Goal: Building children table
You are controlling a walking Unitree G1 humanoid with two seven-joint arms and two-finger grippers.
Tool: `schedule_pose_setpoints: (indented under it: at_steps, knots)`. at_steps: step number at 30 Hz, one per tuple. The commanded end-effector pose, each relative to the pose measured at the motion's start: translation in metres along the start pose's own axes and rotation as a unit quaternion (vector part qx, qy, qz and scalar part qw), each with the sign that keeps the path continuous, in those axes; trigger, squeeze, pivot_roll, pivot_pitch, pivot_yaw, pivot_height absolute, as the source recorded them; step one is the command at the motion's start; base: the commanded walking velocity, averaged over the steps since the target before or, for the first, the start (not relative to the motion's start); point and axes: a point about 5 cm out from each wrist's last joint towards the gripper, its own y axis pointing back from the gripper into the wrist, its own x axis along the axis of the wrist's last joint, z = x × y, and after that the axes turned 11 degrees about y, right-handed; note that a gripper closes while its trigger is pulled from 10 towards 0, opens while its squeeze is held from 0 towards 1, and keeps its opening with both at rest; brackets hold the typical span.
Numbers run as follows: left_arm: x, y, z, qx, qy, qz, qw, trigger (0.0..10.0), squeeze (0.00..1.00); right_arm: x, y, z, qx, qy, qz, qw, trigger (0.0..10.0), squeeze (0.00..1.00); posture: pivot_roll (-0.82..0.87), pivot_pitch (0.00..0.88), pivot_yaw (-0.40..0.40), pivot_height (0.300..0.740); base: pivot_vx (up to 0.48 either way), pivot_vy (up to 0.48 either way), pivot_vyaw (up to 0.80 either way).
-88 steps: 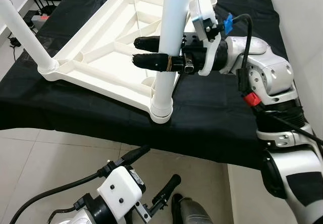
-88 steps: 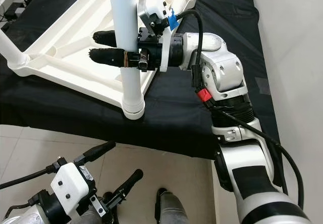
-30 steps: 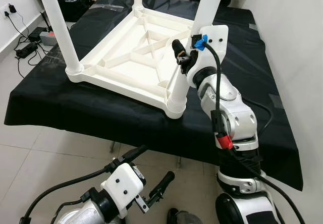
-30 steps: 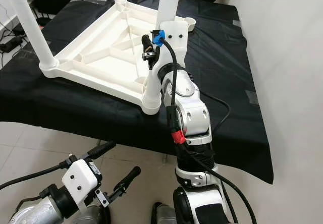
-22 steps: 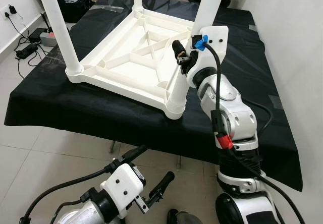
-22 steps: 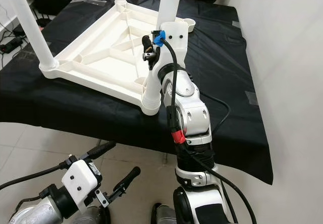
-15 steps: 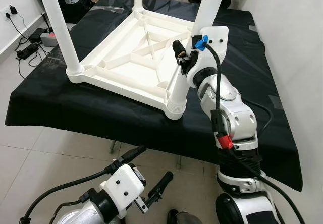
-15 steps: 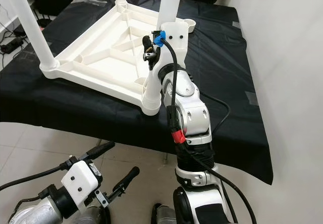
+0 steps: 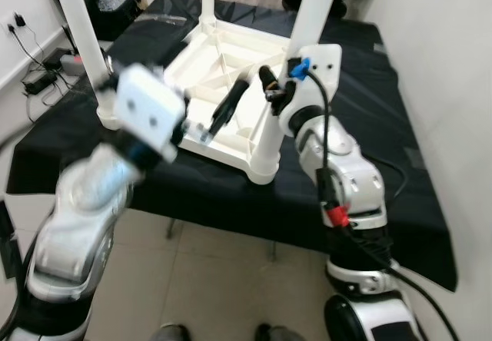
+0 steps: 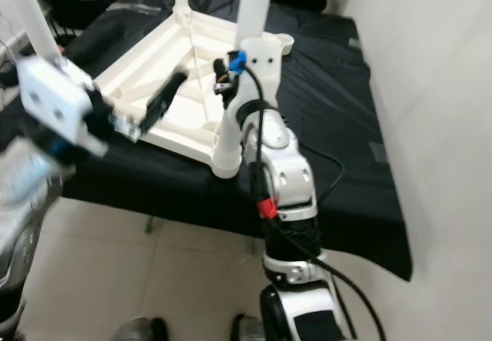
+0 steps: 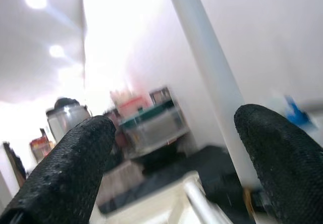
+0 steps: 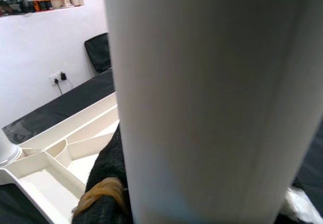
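Right claw (image 9: 265, 87) is clamped around the near white table leg (image 9: 296, 64). Left claw (image 9: 223, 114), fingers spread and holding nothing, hovers blurred above the upturned white tabletop (image 9: 223, 72), which lies ribbed side up on the black-draped counter (image 9: 369, 118). Three legs stand upright in corner sockets.

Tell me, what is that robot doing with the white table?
It is putting a little table together. The table lies upside down on a black cloth. The right gripper is wrapped around the nearest leg. The left gripper, fingers apart, hangs over the table's underside, holding nothing.
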Motion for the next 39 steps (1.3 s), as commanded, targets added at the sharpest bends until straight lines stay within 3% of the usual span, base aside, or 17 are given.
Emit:
schedule_pose_setpoints:
  at_steps: [1,2,3,5,7,10,11,14,18,20,22,31,32,36,39]
  knots:
    - [0.002,-0.007,-0.005,-0.005,0.014,0.002,1.0,10.0,0.0,-0.024,0.0,0.003,-0.009,-0.004,-0.058,0.998,10.0,0.0,-0.01,0.15,-0.079,0.74,0.0,0.0,0.0]
    - [0.008,-0.021,-0.01,-0.012,0.026,0.02,0.999,10.0,0.0,-0.024,0.0,0.002,-0.008,-0.005,-0.056,0.998,10.0,0.0,-0.01,0.148,-0.077,0.74,0.0,0.0,0.0]
    - [0.008,-0.021,-0.01,-0.012,0.026,0.02,0.999,10.0,0.0,-0.024,0.0,0.002,-0.008,-0.005,-0.056,0.998,10.0,0.0,-0.01,0.148,-0.077,0.74,0.0,0.0,0.0]
    - [0.01,-0.049,-0.019,-0.025,0.063,0.022,0.997,10.0,0.0,-0.023,-0.001,0.0,-0.006,-0.008,-0.054,0.998,10.0,0.0,-0.01,0.147,-0.07,0.74,0.0,0.0,0.0]
    - [0.01,-0.049,-0.019,-0.025,0.063,0.022,0.997,10.0,0.0,-0.023,-0.001,0.0,-0.006,-0.008,-0.054,0.998,10.0,0.0,-0.01,0.147,-0.07,0.74,0.0,0.0,0.0]
    - [0.011,-0.097,-0.022,-0.043,0.15,0.014,0.988,10.0,0.0,-0.021,0.001,-0.001,-0.006,-0.011,-0.052,0.999,10.0,0.0,-0.02,0.148,-0.064,0.74,0.0,0.0,0.0]
    - [0.011,-0.097,-0.022,-0.043,0.15,0.014,0.988,10.0,0.0,-0.021,0.001,-0.001,-0.006,-0.011,-0.052,0.999,10.0,0.0,-0.02,0.148,-0.064,0.74,0.0,0.0,0.0]
    - [0.012,-0.12,-0.022,-0.057,0.207,0.006,0.977,10.0,0.0,-0.021,0.002,-0.001,-0.007,-0.012,-0.051,0.999,10.0,0.0,-0.02,0.152,-0.059,0.74,0.0,0.0,0.0]
    - [0.012,-0.126,-0.022,-0.06,0.23,0.001,0.971,10.0,0.0,-0.021,0.002,-0.001,-0.007,-0.012,-0.051,0.999,10.0,0.0,-0.02,0.152,-0.059,0.74,0.0,0.0,0.0]
    - [0.008,-0.143,-0.02,-0.083,0.28,-0.037,0.956,10.0,0.0,-0.02,0.003,-0.002,-0.007,-0.014,-0.05,0.999,10.0,0.0,-0.03,0.154,-0.054,0.74,0.0,0.0,0.0]
    - [0.005,-0.151,-0.019,-0.096,0.306,-0.062,0.945,10.0,0.0,-0.019,0.003,-0.002,-0.007,-0.014,-0.049,0.999,10.0,0.0,-0.03,0.155,-0.054,0.74,0.0,0.0,0.0]
    - [-0.003,-0.158,-0.019,-0.11,0.349,-0.116,0.923,10.0,0.0,-0.018,0.004,-0.003,-0.007,-0.017,-0.047,0.999,10.0,0.0,-0.03,0.157,-0.055,0.74,0.0,0.0,0.0]
    - [-0.004,-0.159,-0.018,-0.116,0.353,-0.131,0.919,0.0,0.0,-0.017,0.004,-0.003,-0.007,-0.017,-0.047,0.999,10.0,0.0,-0.03,0.157,-0.055,0.74,0.0,0.0,0.0]
    - [-0.007,-0.159,-0.015,-0.13,0.362,-0.166,0.908,0.0,0.0,-0.016,0.004,-0.002,-0.008,-0.018,-0.046,0.999,10.0,0.0,-0.03,0.157,-0.056,0.74,0.0,0.0,0.0]
    - [-0.006,-0.16,-0.015,-0.138,0.357,-0.18,0.906,0.0,0.0,-0.015,0.004,-0.002,-0.008,-0.02,-0.045,0.999,10.0,0.0,-0.03,0.158,-0.054,0.74,0.0,0.0,0.0]
